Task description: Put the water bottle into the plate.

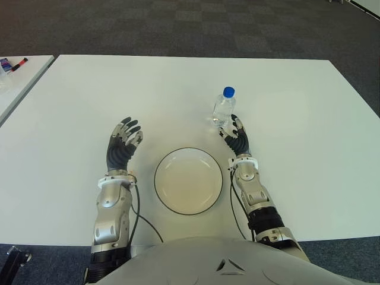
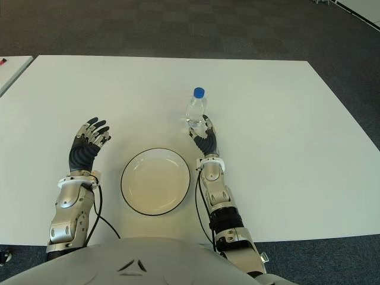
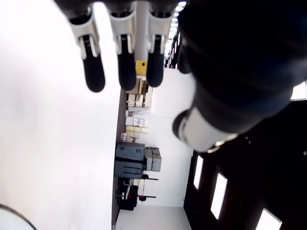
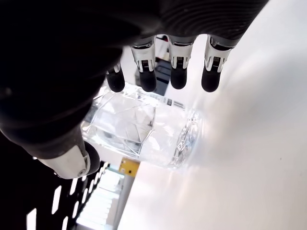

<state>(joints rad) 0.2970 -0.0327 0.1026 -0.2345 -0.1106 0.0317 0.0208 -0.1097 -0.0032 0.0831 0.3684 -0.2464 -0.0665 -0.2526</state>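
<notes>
Big white table (image 1: pixel 89 95) on a dark carpet floor (image 1: pixel 178 24). On the table, a round white plate (image 1: pixel 188 180) with a dark rim, close to the robot's body, with nothing in it. Beyond the plate and a bit to the right, a clear water bottle (image 1: pixel 223 107) with a blue cap (image 1: pixel 228 91), standing upright on the table.

Right hand (image 1: pixel 236 138) just beside the bottle, on the side nearer the robot. Fingers (image 4: pixel 178 76) spread out straight, thumb apart from them, bottle sitting in the gap between. Cannot tell if any fingertip touches the bottle yet. No grip so far.

Left hand (image 1: pixel 122 144) to the left of the plate, well apart from the bottle. Fingers (image 3: pixel 93 74) loose and open, holding nothing.

Task only just begun, by the look of it. Done: right hand up at the bottle. Left to do: close the fingers around the bottle, lift it, carry it back over the plate, set it down inside, let go. Careful squeeze needed, since a tall thin bottle looks easy to tip over.
</notes>
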